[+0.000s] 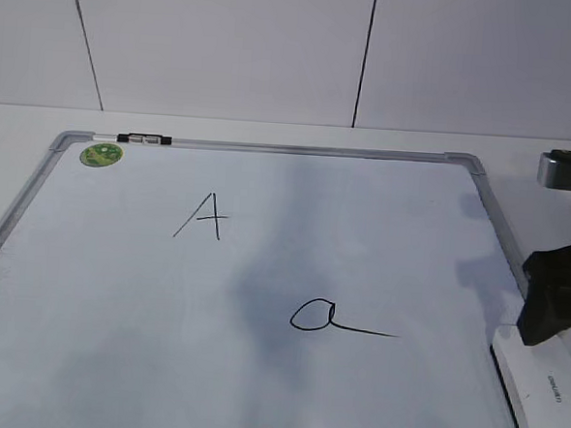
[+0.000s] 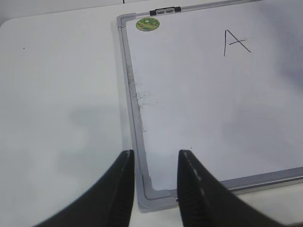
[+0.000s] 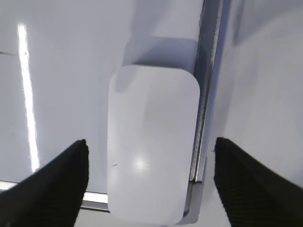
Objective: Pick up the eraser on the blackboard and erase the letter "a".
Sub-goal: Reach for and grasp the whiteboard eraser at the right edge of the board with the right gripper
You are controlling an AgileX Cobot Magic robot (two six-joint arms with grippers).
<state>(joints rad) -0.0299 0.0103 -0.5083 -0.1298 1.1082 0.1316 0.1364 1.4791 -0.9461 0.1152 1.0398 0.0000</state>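
Note:
The blackboard is a white board in a silver frame with a green sticker at its far left corner. The black letter "a" is drawn near the middle, a capital "A" further back left. The white eraser lies on the board's near right corner; it fills the right wrist view. My right gripper is open, its fingers wide on either side of the eraser, above it. My left gripper is open and empty over the board's near left corner.
The board lies on a white table in front of a white panelled wall. A black clip sits on the board's far frame. Bare table lies left of the board.

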